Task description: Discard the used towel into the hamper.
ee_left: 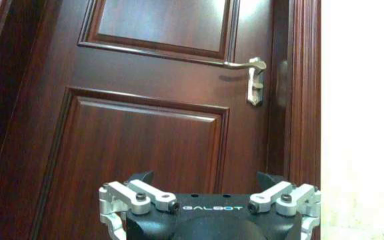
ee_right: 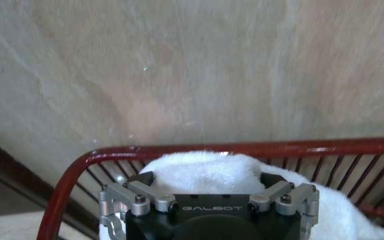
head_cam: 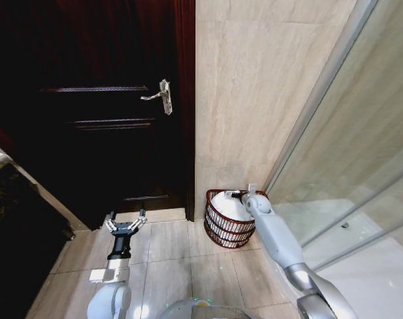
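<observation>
The hamper (head_cam: 223,232), a small round reddish-brown wire basket, stands on the floor in the corner against the beige wall. The white towel (head_cam: 226,205) lies bunched inside it, rising above the rim. My right gripper (head_cam: 239,195) reaches over the hamper's rim, right at the towel. In the right wrist view the towel (ee_right: 199,170) sits between the widely spread fingers of the right gripper (ee_right: 205,181), which is open, with the hamper's red rim (ee_right: 245,147) behind. My left gripper (head_cam: 126,224) hangs open and empty above the floor before the door, also seen as the left gripper (ee_left: 205,181).
A dark wooden door (head_cam: 102,133) with a silver handle (head_cam: 163,97) stands shut left of the hamper. A glass shower partition (head_cam: 348,166) runs along the right. A dark counter (head_cam: 15,226) borders the left. Tiled floor (head_cam: 168,259) lies between.
</observation>
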You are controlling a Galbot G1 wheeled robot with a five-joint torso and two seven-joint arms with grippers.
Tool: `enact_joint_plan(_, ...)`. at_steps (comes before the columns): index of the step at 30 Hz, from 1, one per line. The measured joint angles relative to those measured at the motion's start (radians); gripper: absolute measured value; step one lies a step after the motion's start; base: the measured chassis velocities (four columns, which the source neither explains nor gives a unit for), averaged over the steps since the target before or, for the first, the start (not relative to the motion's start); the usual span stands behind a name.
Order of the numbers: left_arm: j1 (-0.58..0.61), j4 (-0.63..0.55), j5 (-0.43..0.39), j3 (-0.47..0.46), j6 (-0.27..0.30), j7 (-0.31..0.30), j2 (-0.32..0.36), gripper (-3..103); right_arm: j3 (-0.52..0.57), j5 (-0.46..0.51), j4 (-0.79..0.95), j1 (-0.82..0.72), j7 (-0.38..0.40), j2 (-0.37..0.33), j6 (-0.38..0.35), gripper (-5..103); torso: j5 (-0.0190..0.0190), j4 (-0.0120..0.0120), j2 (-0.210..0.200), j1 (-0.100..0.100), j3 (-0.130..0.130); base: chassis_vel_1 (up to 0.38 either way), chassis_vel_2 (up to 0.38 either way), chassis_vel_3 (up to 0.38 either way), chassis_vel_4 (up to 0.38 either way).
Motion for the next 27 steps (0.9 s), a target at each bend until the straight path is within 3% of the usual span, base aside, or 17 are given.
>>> enact_joint_plan(12,0.009,0.007,-0.024,-0.015,-0.021,0.01,0.0,100,0.003,0.037,0.014,-0.033,-0.009,0.029,-0.096,100,-0.0001,0.0001,0.0,0.0,0.0,0.0,0.0,0.0,0.0)
enact_joint_plan(27,0.003,0.02,-0.032,-0.017,-0.025,0.018,0.0,100,-0.029,0.075,0.026,-0.076,0.024,0.054,-0.098,100,-0.0001,0.0,0.0,0.0,0.0,0.0,0.0,0.0,0.0)
